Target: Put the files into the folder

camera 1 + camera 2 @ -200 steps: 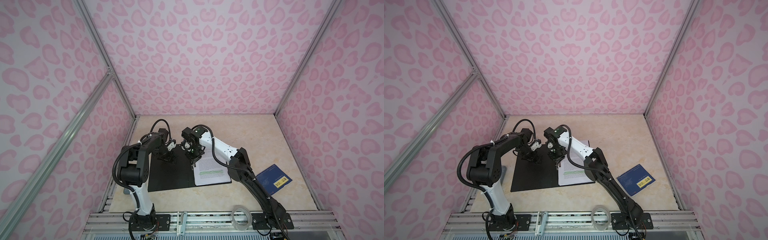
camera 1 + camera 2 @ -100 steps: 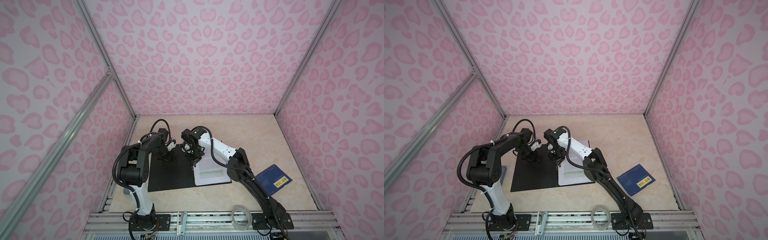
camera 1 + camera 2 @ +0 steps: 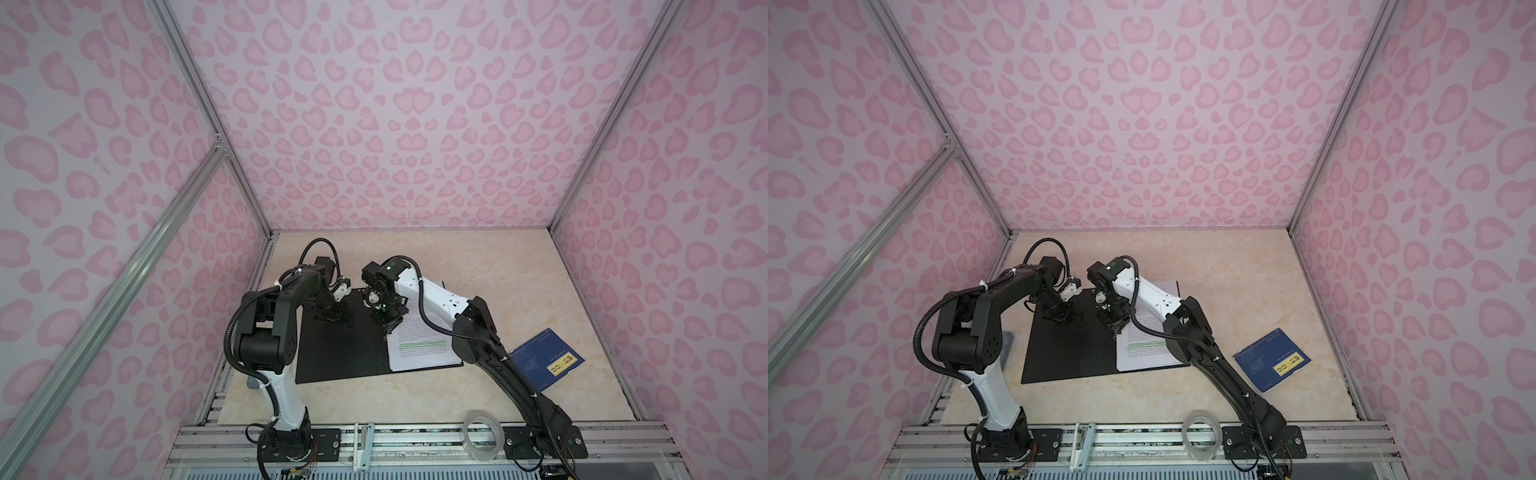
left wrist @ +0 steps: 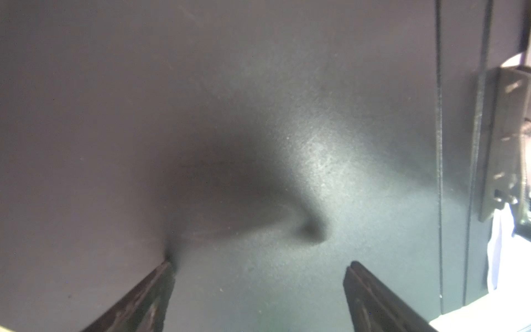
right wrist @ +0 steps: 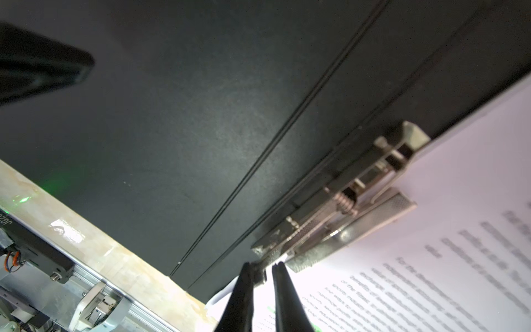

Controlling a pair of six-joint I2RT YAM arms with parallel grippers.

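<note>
Right wrist: clip (image 5: 344, 201) meets files (image 5: 431, 258)

Right gripper (image 5: 263, 273) seems clenched on the clip's tip; left gripper (image 4: 260, 266), spread wide, sits on the folder (image 5: 201, 115). Files lie inside beside the spine: thin, floppy, slippery. Work the stiff, springy clip, not edges.

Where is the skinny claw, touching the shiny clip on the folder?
Touching. The right wrist view shows the right gripper nearly shut, with the end of the metal clip between its fingertips.
</note>
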